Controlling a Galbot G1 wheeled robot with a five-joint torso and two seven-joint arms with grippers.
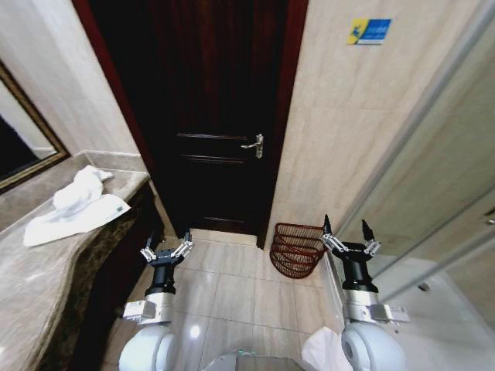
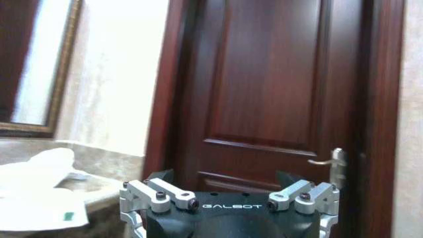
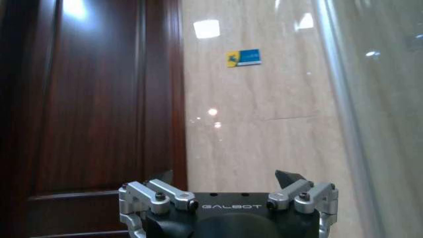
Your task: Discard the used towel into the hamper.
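A white used towel [image 1: 73, 207] lies crumpled on the marble counter [image 1: 39, 286] at the left, and it also appears low in the left wrist view as the towel [image 2: 39, 198]. The reddish-brown wicker hamper [image 1: 298, 249] stands on the floor against the wall, right of the door. My left gripper [image 1: 165, 249] is held up open over the floor, right of the counter, with nothing in it. My right gripper [image 1: 346, 232] is also raised and open, empty, just right of the hamper. Both grippers point toward the door, shown as left gripper [image 2: 225, 177] and right gripper [image 3: 225, 177].
A dark wooden door [image 1: 209, 116] with a metal handle [image 1: 255, 144] is straight ahead. A framed mirror [image 1: 23, 147] hangs over the counter. A glass shower partition [image 1: 433, 178] runs along the right. Beige tiled floor [image 1: 232, 286] lies between counter and hamper.
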